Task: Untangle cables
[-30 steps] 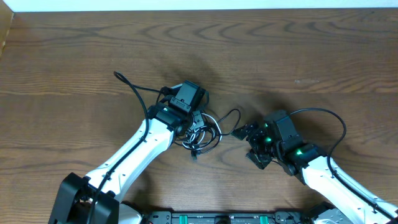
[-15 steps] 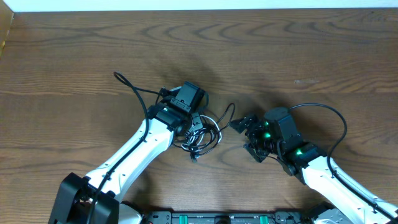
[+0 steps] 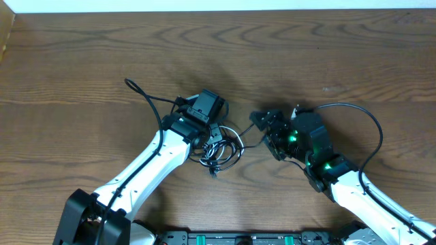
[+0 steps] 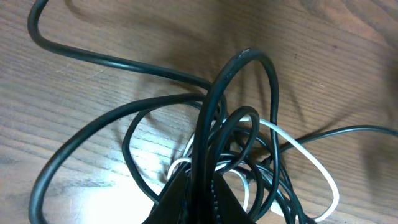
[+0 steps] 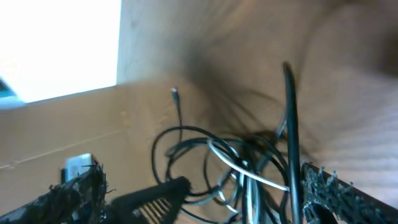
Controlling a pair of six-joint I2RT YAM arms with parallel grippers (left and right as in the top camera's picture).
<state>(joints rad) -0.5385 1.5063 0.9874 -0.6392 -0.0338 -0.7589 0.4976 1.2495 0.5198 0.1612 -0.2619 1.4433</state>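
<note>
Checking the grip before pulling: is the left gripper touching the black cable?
Touching. The left wrist view shows the black cable pinched in the shut left gripper.

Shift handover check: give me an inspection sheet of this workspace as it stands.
Surface: wooden table.
Job's things: black cable and white cable tangled in one heap.
Clutter: nothing seen.
Tools: left tool shut on black cable; right tool open beside the heap.
Cables: thick arm wires loop off both wrists.
Surroundings: white strip along far edge.
</note>
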